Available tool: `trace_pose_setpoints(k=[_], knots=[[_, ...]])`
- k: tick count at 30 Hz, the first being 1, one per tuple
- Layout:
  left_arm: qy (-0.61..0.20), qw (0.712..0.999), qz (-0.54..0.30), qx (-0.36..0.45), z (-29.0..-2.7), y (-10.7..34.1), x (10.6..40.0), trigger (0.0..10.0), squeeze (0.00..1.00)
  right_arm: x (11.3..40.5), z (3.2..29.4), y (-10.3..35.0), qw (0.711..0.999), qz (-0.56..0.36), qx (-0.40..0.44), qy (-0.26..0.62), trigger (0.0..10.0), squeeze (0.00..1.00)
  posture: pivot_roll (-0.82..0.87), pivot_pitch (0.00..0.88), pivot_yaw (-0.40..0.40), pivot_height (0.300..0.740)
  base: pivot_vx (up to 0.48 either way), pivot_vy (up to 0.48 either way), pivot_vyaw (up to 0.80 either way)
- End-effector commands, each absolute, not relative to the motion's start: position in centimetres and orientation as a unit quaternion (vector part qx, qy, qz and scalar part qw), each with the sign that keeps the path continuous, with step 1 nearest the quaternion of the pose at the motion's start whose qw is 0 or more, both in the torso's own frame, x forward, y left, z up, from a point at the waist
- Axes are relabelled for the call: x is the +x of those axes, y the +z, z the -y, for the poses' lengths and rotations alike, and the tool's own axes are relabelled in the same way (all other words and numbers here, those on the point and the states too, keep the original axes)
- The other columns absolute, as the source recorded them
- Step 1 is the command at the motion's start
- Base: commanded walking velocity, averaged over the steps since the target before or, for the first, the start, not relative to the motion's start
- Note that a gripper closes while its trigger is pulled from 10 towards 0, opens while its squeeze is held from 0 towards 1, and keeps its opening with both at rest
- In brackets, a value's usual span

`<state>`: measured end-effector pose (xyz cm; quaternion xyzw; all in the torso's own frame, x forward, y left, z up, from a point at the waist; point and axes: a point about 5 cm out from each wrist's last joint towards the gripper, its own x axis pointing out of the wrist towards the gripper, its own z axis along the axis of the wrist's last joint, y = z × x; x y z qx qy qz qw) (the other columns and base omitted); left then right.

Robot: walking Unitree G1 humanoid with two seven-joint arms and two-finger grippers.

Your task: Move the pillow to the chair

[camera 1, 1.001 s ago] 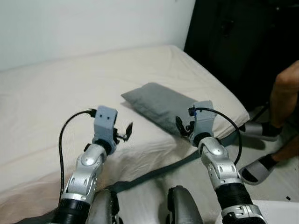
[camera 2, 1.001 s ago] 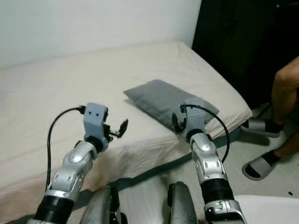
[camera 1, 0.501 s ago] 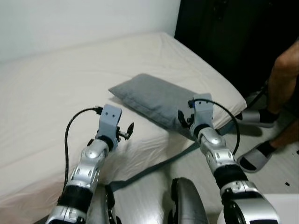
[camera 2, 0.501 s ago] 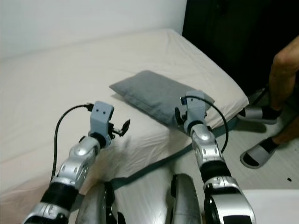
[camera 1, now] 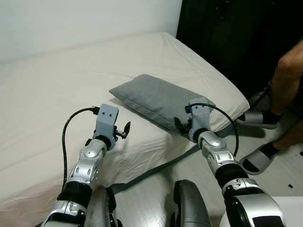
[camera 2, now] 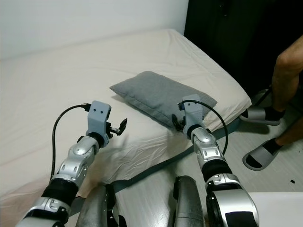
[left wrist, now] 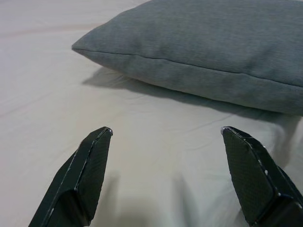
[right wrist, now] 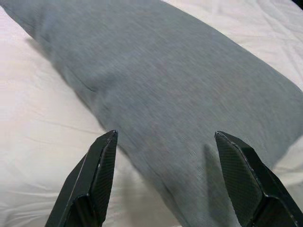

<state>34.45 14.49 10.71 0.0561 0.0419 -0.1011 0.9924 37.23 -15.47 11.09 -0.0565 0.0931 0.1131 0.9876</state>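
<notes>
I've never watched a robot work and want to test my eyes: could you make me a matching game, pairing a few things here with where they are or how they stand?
Things:
1. pillow
2. right tool
3. left tool
4. sandalled foot

States:
A. open above bare sheet, short of the pillow
B. on the floor beside the bed
C. lying flat on the bed near its corner
D. open over the pillow's near edge

Pairs: 1-C, 2-D, 3-A, 4-B
</notes>
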Motion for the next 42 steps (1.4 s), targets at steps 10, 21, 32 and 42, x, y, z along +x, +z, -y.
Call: trace_pose_setpoints(k=[10,21,32,42], knots=[[-0.093,0.993,-0.044,0.050,-14.5,10.3,34.9,10.0,0.00,37.5,15.2,11.1,0.988,-0.089,-0.058,0.109,10.0,0.00,-0.03,0.113,-0.010,0.557,0.000,0.000,0.00],[-0.089,0.994,-0.048,0.051,-14.6,10.1,35.2,10.0,0.00,37.5,15.3,10.8,0.988,-0.093,-0.055,0.109,10.0,0.00,-0.03,0.120,-0.014,0.538,0.000,0.000,0.00],[-0.094,0.992,-0.063,0.051,-14.6,9.7,35.7,10.0,0.00,37.7,15.3,10.7,0.989,-0.104,-0.040,0.097,10.0,0.00,-0.02,0.192,-0.008,0.538,0.000,0.000,0.00],[-0.100,0.991,-0.073,0.054,-14.1,9.8,36.1,10.0,0.00,38.0,14.3,10.7,0.987,-0.121,-0.014,0.101,10.0,0.00,0.00,0.225,-0.003,0.538,0.000,0.000,0.00]])
